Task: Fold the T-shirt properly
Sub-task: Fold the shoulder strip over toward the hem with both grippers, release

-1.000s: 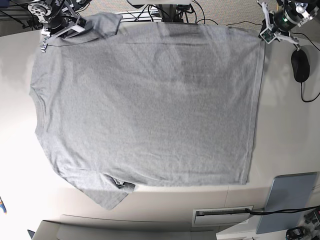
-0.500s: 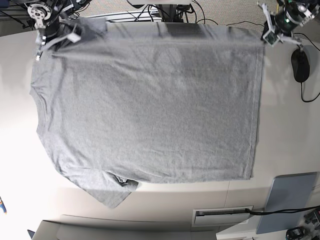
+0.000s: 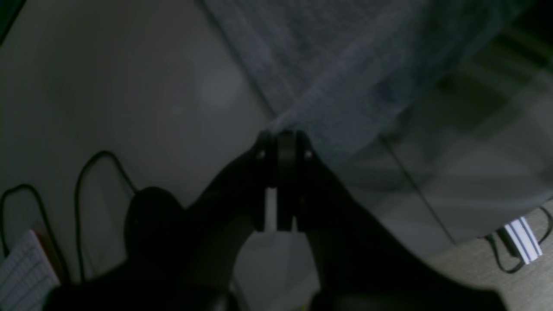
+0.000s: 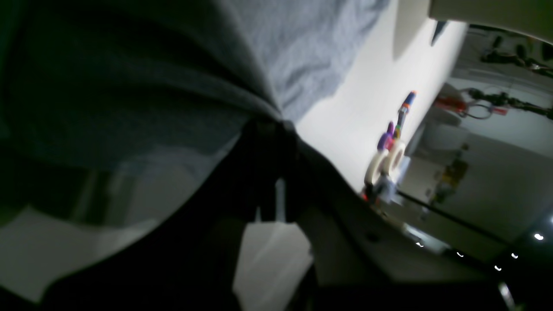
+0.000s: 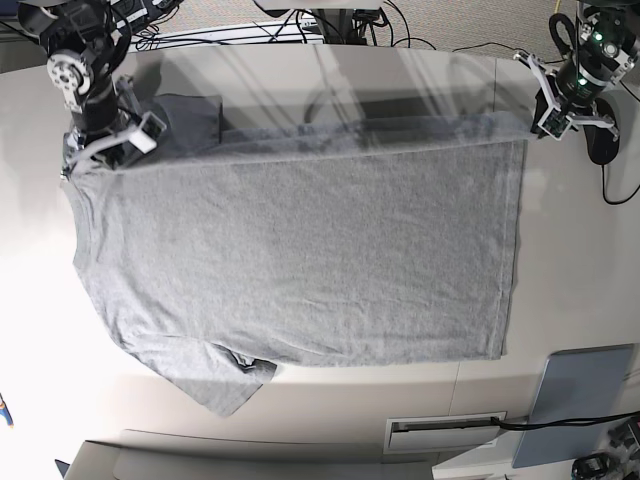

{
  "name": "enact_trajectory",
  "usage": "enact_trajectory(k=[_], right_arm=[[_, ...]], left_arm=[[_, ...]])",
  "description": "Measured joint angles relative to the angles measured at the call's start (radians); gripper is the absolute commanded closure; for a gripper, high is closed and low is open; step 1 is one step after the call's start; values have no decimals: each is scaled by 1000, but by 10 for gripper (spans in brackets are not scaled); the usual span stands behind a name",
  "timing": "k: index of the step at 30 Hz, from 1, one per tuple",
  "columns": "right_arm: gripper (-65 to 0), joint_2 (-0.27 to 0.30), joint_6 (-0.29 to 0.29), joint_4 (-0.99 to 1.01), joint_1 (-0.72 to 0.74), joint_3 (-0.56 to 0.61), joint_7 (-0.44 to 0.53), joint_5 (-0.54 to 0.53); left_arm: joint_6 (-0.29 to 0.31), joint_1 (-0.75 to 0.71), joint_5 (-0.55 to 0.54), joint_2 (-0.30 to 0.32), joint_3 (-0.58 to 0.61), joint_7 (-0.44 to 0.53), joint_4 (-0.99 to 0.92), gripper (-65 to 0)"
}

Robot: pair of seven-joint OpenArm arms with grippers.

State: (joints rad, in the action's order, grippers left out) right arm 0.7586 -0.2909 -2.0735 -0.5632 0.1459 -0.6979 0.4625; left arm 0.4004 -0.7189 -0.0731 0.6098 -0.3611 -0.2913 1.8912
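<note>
The grey T-shirt point(image 5: 300, 260) lies plain side up across the white table point(image 5: 580, 250), collar to the left, hem to the right. Its far edge is lifted off the table and held taut between both grippers. My left gripper point(image 5: 540, 122) is shut on the far hem corner; in the left wrist view, the left gripper point(image 3: 283, 138) pinches the T-shirt point(image 3: 345, 65). My right gripper point(image 5: 105, 150) is shut on the far shoulder, where a sleeve point(image 5: 190, 122) hangs behind it. In the right wrist view, the right gripper point(image 4: 270, 125) bunches the T-shirt point(image 4: 281, 52).
A black mouse point(image 5: 603, 148) with its cable sits right of the left gripper. A grey-blue pad point(image 5: 580, 400) lies at the near right corner. Cables run along the far table edge point(image 5: 330, 20). The near sleeve point(image 5: 225, 385) lies on the table, short of the front edge.
Both grippers have come toward the near side, carrying the shirt's far edge up off the table. The bare strip of table behind the shirt has widened.
</note>
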Motion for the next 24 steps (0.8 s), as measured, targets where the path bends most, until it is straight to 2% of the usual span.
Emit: enact_trajectory(k=[6,12,17,24], right_arm=[[0,0,-6,90,115,12,19,-48],[0,0,-2,119,216,103,19,-45],[0,-6,0,170,301,178,21,-46],[0,-5,3,215,361,185,30,-47]], left_arm=[[1,65,-12,-1,1,0,-22,0],[39,121,-50,-1,1,-30,-24,0],[34,147,-53,-2,2,-53,-24,0],[29,154,-53,-3,2,-56,-24,0]])
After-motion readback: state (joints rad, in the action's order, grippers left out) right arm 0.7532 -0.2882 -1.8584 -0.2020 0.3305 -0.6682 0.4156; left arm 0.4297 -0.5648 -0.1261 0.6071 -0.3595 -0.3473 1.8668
